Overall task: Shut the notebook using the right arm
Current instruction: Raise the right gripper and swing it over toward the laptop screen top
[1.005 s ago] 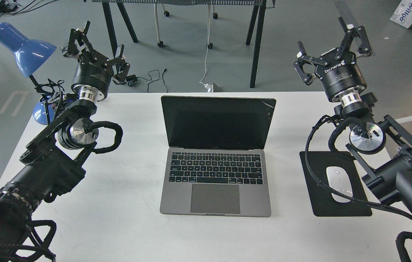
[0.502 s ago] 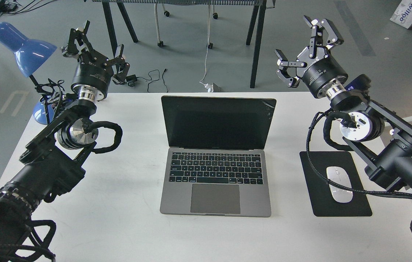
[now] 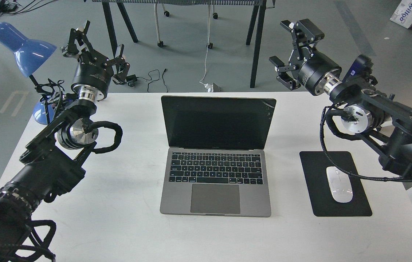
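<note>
The notebook [image 3: 216, 160] is a grey laptop standing open in the middle of the white table [image 3: 125, 225], screen dark and upright, keyboard and trackpad facing me. My right gripper [image 3: 289, 51] is open and empty, raised above the table's far edge, just right of and behind the screen's top right corner, apart from it. Its arm [image 3: 380, 127] comes in from the right, with a blue-black camera box at the wrist. My left gripper [image 3: 94, 45] is open and empty, raised at the far left, well away from the notebook.
A black mouse pad [image 3: 337, 185] with a white mouse [image 3: 339, 183] lies right of the notebook, under my right arm. A blue desk lamp [image 3: 23, 47] stands at the far left corner. Table legs and cables lie on the floor beyond.
My right arm has swung left; its gripper has moved from the far right towards the screen's top right corner and turned leftward. The left arm and the notebook have not moved.
</note>
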